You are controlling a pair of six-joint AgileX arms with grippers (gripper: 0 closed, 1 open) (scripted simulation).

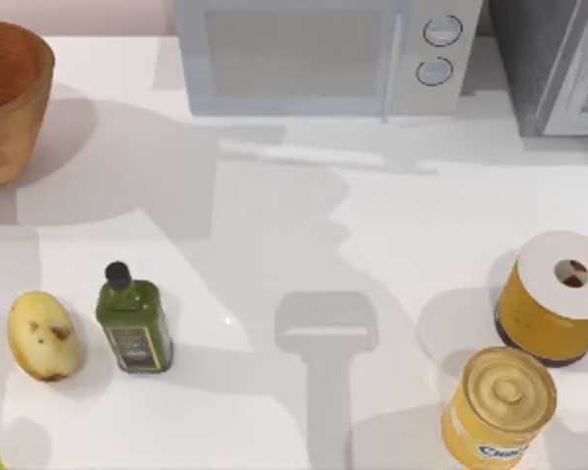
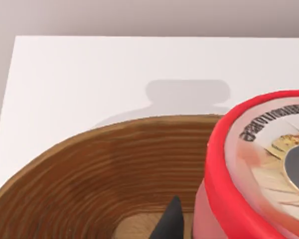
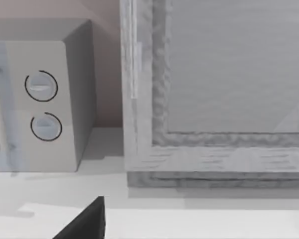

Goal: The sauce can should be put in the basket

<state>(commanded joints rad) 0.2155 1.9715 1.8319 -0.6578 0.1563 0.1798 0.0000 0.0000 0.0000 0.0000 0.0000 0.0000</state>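
In the left wrist view, the small red cylindrical sauce can (image 2: 259, 174) with its printed, red-rimmed top sits close under the camera, over the mouth of the large round tan-brown woven basket (image 2: 89, 169), whose ribbed orange-brown inner wall curves beneath and beside it. One dark fingertip (image 2: 170, 221) of the left gripper pokes up beside the can; whether the pincer is clenched on the can or released cannot be told. From above, the basket (image 1: 10, 98) stands at the far left corner of the white table (image 1: 274, 225). A grey-white microwave (image 1: 323, 54) with two round dials sits at the back, and a grey metal cabinet (image 1: 554, 64) stands to its right. Near the front left lie a yellowish potato (image 1: 42, 336) and, just beside it, a dark green oil bottle (image 1: 132, 318) with a black cap. At the right, a yellow can with a white lid (image 1: 554, 299) stands close to a yellow can with a tan lid (image 1: 500, 406). The right wrist view faces the microwave (image 3: 40, 99) and the cabinet (image 3: 214, 99), with a dark edge of the right gripper's finger (image 3: 87, 221) low down; its state cannot be told.
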